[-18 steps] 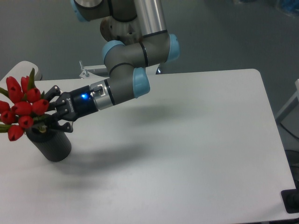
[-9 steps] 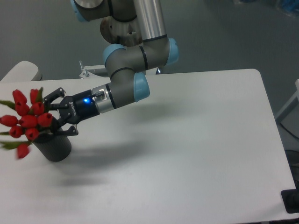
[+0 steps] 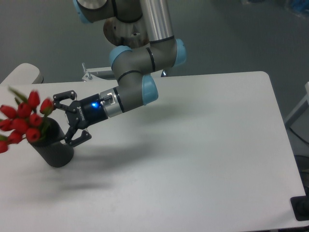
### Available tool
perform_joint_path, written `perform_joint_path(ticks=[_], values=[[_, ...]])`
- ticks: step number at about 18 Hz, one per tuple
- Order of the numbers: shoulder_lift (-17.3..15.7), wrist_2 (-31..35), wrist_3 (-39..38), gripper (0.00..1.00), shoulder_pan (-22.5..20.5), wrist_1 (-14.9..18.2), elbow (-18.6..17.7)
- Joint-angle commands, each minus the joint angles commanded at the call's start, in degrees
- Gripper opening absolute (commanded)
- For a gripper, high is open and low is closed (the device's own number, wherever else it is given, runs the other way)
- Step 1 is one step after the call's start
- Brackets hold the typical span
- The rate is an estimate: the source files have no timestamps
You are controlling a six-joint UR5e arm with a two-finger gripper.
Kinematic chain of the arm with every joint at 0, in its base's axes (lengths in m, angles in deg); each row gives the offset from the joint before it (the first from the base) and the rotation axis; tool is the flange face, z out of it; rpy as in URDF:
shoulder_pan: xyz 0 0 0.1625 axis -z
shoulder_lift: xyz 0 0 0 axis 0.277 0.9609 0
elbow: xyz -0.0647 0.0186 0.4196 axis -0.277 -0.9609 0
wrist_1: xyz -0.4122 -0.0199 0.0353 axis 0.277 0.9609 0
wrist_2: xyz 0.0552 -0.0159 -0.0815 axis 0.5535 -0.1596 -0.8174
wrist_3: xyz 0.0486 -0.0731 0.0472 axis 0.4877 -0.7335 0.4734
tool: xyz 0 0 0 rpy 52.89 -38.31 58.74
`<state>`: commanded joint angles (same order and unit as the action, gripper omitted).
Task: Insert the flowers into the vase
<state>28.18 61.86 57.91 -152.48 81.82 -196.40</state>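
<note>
Flowers (image 3: 24, 121) stand in the vase (image 3: 54, 147) at the left edge of the white table (image 3: 203, 159) in the fixed camera's view, their red buds bunched above the rim and leaning out to the left, a little blurred. One bud at the far left is cut by the frame edge. The vase is a dark cylinder standing upright on the tabletop, casting a soft shadow to its right.

Just to the right of the bunch, the gripper (image 3: 67, 118) points left and slightly downward, with its two black fingers spread wide and nothing between them. The upper finger (image 3: 63, 96) sits near the topmost right bud; the lower one is close beside the vase's upper wall, though contact cannot be judged. A blue light glows on the wrist. The arm (image 3: 135, 92) reaches down from the upper middle, grey with light blue joint caps.
</note>
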Motion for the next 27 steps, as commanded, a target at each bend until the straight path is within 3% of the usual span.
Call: perform_joint_path(ticks=[3, 6, 11, 17, 20, 27], values=[[0.0, 0.1, 0.9, 1.0, -0.3, 0.0, 0.2], [-1.0, 1.2, 1.1, 1.0, -3.8, -0.3, 1.3], [-6.1, 19.0, 1.1, 1.0, -10.3, -0.2, 4.7], [-7.4, 25.0, 1.1, 1.0, -15.9, -0.1, 12.2], [-6.7, 29.2, 1.1, 1.0, -17.2, 0.1, 17.9], [-2.6, 49.4, 3.7, 1.0, -17.5, 0.5, 29.9]])
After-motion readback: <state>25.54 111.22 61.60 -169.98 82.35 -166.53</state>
